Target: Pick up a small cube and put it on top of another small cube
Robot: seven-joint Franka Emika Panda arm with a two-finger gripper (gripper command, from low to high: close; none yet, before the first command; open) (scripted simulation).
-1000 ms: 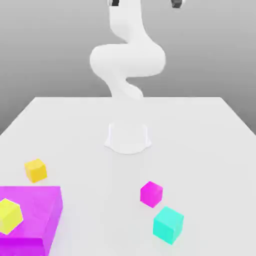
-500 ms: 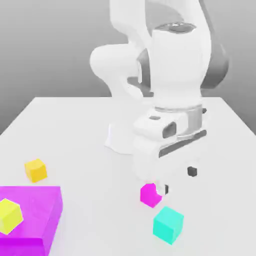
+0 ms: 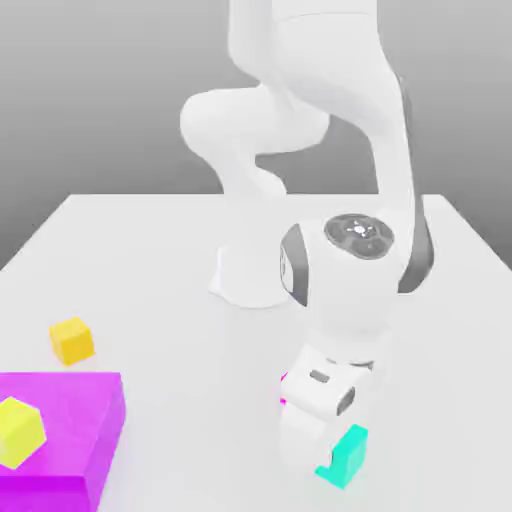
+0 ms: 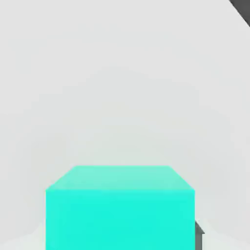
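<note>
White table [image 3: 150,260] carrying one white robot arm [image 3: 300,100], its two-finger gripper [image 3: 312,455] lowered over the single plain teal cube [image 3: 348,455] near the front edge. In the hand view that teal cube [image 4: 120,207] sits close between the fingers, one dark fingertip [image 4: 199,233] just beside its edge; whether the fingers clamp it cannot be told. Two small yellow cubes: one [image 3: 72,340] on the table, one [image 3: 20,430] atop the one large flat magenta block [image 3: 75,425]. One small magenta cube [image 3: 284,388] shows as a sliver behind the hand.
</note>
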